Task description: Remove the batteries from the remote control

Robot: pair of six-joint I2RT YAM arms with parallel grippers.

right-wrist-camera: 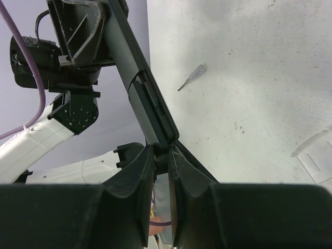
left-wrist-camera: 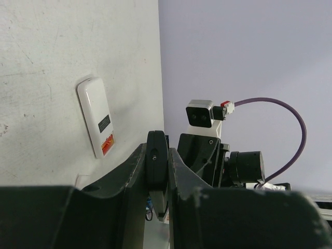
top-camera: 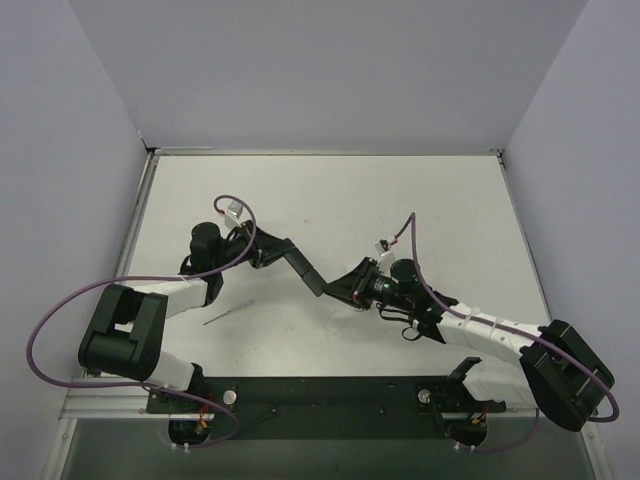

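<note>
Holding remote [top-camera: 297, 263] above table [top-camera: 420, 200], both arms | left gripper [left-wrist-camera: 157, 171]: jaws narrow, clamped on remote's far-left end | right gripper [right-wrist-camera: 162, 158]: jaws narrow, pinching its near-right end

The top camera looks down from high above the remote [top-camera: 300, 265], on the arms' side of it, far enough back to take in the whole table [top-camera: 420, 200]. Each wrist camera sits close at one end of the remote and looks along it toward the opposite end. All three views share the remote.
</note>
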